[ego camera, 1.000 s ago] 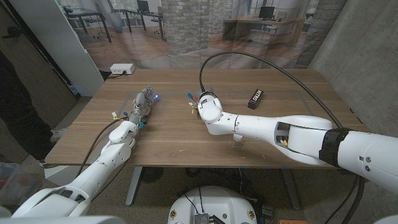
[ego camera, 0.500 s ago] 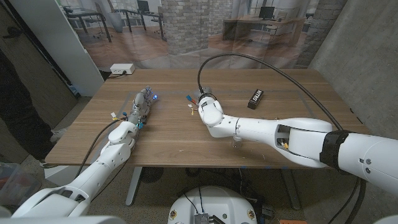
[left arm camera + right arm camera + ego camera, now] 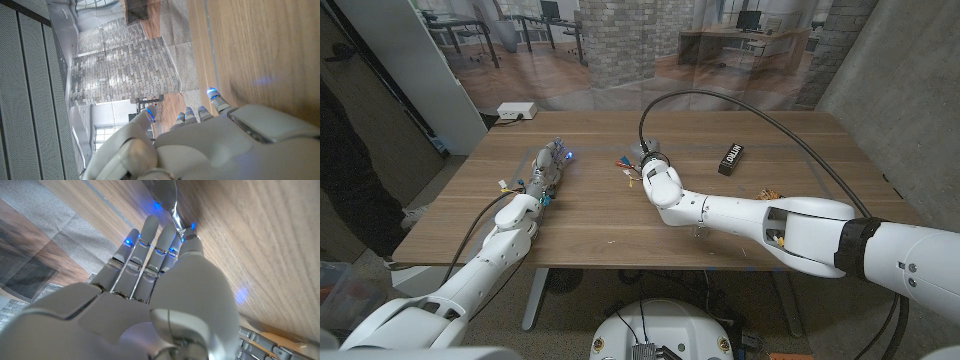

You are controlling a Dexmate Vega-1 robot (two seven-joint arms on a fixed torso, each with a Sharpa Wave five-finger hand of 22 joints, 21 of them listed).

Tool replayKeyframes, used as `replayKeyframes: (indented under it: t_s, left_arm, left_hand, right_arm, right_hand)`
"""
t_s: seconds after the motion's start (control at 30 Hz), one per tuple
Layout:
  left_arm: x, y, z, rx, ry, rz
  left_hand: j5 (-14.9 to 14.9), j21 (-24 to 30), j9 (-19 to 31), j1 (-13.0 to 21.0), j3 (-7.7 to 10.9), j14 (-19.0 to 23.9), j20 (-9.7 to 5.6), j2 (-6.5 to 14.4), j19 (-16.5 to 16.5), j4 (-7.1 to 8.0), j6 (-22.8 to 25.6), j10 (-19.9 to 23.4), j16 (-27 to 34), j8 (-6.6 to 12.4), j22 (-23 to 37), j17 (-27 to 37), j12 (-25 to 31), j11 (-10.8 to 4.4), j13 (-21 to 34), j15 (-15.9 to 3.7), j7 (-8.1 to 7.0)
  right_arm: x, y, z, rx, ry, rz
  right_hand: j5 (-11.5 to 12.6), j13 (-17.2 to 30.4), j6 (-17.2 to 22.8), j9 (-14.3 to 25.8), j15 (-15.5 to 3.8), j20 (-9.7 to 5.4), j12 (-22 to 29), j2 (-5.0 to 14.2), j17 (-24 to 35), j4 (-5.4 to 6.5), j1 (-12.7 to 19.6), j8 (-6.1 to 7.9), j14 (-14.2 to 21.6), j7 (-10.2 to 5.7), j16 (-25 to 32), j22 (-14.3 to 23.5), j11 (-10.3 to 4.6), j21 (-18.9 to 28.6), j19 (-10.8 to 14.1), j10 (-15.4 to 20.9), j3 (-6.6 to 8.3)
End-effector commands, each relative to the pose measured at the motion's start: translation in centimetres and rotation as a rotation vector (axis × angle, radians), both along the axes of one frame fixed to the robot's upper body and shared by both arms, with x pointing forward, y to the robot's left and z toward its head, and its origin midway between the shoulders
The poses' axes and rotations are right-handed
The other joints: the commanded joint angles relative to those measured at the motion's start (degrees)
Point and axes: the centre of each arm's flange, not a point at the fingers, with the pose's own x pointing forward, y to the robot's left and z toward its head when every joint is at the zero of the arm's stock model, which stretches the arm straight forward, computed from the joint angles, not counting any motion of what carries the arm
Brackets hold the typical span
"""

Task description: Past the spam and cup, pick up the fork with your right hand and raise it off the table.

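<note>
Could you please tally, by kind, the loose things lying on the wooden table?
Black packet with white lettering: 1
White box: 1
Metal utensil: 1
Small brownish item: 1
Total: 4 that I can make out

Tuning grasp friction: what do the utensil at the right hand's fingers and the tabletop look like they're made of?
The utensil: polished metal, probably steel; it is mirror-bright and reflects the blue finger lights. Only part of it shows past the right hand, so its shape is unclear. The table: brown wood or wood-look laminate with a matte finish; lengthwise grain shows, with soft blue glows rather than sharp reflections.
</note>
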Motion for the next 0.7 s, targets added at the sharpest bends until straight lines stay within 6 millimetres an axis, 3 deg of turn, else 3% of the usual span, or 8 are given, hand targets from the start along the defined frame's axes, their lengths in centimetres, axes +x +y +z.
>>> replayKeyframes:
  t_s: [0.03,0.7]
  left_arm:
    - [0.2,-0.1,0.1,0.002,-0.001,-0.001]
    - [-0.1,-0.4,0.1,0.009,-0.004,-0.008]
  left_hand:
    - [-0.08,-0.24,0.16,-0.38,0.15,-0.77,0.00,2.18,-4.33,0.12,-0.32,-0.47,-0.13,0.12,0.13,0.09,0.00,0.03,0.23,-0.09,-0.15]
    - [-0.06,-0.36,0.16,-0.44,0.20,-0.78,0.08,2.40,-4.30,0.06,-0.41,-0.57,-0.15,0.10,0.13,0.06,-0.03,0.13,0.23,-0.12,-0.12]
  right_arm:
    - [0.1,-0.2,-0.3,0.002,-0.023,0.020]
    - [-1.1,-0.4,1.0,0.018,-0.058,0.083]
  right_hand:
    - [0.84,-0.30,5.28,14.96,-4.52,-6.74,0.58,-0.07,0.54,-0.11,1.13,2.65,1.44,-0.55,-0.49,0.45,0.39,0.99,1.24,1.33,-0.63]
    - [2.90,-0.38,5.35,16.58,-4.51,-7.44,1.59,0.21,2.65,0.50,2.30,2.91,4.09,-0.01,-1.89,0.58,0.43,2.91,2.52,2.68,-2.92]
